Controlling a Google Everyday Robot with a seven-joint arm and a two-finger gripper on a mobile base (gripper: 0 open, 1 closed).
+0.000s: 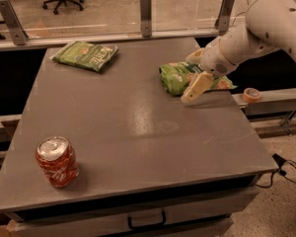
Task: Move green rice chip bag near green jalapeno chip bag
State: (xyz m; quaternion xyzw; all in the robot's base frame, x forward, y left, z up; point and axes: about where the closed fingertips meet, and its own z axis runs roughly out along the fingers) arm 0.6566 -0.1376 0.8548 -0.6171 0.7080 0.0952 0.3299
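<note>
A dented red soda can (56, 162) stands upright on the grey worktop (138, 117), well apart from the fingers (197, 85) at its right side, far to their left and nearer the camera. An orange tape roll (251, 94) lies on a ledge near their right. A glass barrier (182, 9) runs behind them.

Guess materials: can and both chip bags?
The can: metal, likely aluminium; shiny silver top, red printed wall. The green rice chip bag and green jalapeno chip bag: probably plastic film, crinkled, slightly glossy. The hand is over the rice bag's middle.
</note>
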